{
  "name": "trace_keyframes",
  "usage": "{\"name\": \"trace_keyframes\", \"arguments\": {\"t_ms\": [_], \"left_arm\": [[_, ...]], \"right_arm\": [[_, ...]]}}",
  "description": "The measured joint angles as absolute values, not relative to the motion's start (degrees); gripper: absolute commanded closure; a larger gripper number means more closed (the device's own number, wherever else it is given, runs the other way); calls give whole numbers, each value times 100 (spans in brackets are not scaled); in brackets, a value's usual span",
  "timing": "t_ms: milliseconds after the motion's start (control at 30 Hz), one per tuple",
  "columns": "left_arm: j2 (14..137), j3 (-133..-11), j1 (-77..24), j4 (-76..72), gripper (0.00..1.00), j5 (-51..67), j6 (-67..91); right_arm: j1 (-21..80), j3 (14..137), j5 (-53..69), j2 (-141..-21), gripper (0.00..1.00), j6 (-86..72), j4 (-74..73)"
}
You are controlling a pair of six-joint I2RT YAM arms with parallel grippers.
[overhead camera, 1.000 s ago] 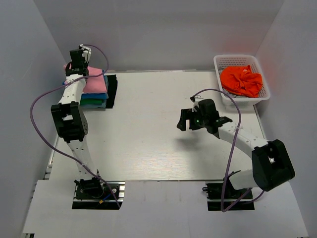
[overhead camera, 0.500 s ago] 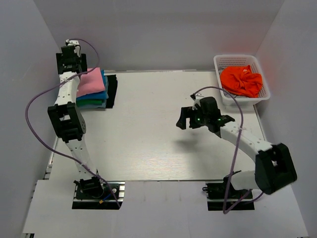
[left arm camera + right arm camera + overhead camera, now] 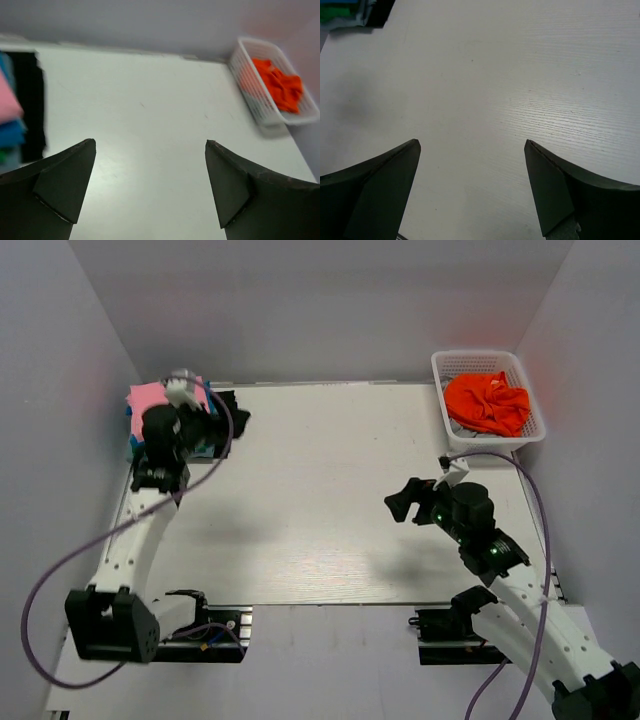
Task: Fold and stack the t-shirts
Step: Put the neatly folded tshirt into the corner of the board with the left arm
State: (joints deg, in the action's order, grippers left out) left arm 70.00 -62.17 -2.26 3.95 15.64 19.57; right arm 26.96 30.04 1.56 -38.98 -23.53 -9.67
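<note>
A stack of folded t-shirts sits at the table's back left, with a light pink one (image 3: 148, 397) on top and a bright blue one (image 3: 11, 134) under it. A green edge (image 3: 332, 13) shows in the right wrist view. An orange t-shirt (image 3: 487, 402) lies crumpled in the white basket (image 3: 530, 433) at the back right. My left gripper (image 3: 228, 423) hovers just right of the stack, open and empty; in its own view (image 3: 150, 144) it faces the bare table. Over the near right of the table my right gripper (image 3: 408, 496) is open and empty, also above bare table (image 3: 471, 144).
A black flat thing (image 3: 30, 105) lies against the stack's right side. The white table (image 3: 320, 470) is walled by grey panels at the back and both sides. The basket (image 3: 260, 100) stands at the table's back right corner.
My left gripper opened, came off the pink shirt and swung to the right of the stack. The right arm drew back toward the near right.
</note>
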Motion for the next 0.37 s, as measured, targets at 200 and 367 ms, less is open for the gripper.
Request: {"name": "trace_keyframes", "arguments": {"t_ms": [200,367], "left_arm": [[5188,-3581,-482,-60,0,2128,2724],[4587,-3083,-484,102,0,2222,2987]], "right_arm": [[2696,2661,-248,-3151,10,-2591,-1212],[2696,2252,-344,-2993,10,-2722,-1345]]}}
